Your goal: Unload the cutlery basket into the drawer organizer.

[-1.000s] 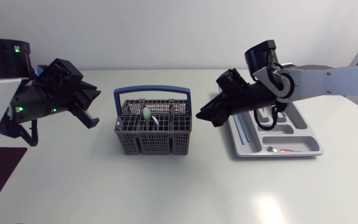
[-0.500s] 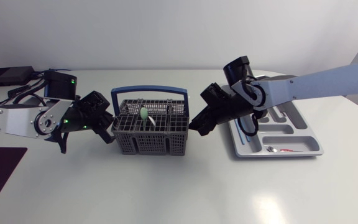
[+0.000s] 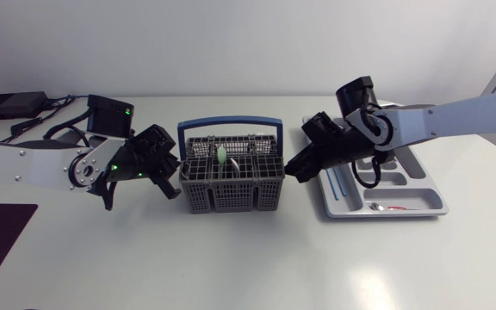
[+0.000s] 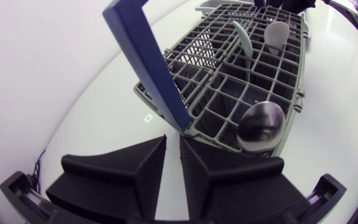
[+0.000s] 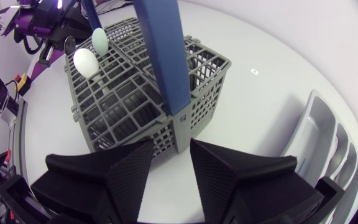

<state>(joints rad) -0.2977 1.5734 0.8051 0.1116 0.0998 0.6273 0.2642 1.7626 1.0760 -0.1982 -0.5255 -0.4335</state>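
**Booth:** Grey mesh basket (image 3: 231, 196) mid-table. Where are your claws?

**Me:** One at each end. My left gripper (image 4: 173, 140) sits at the foot of the blue handle (image 4: 148, 62), fingers a narrow slit apart, nothing between them. My right gripper (image 5: 172, 144) faces the far end, fingers parted, empty.

**Booth:** Which step?

**Me:** Sliding the basket to the right, I'd say. Spoons stand in the basket, the steel spoon (image 4: 261, 126) nearest my left. The drawer organizer (image 3: 420, 194) lies just beside the basket, under my right arm.

**Booth:** Next?

**Me:** Probably lift over the rim, come down on one spoon's head, and clamp.
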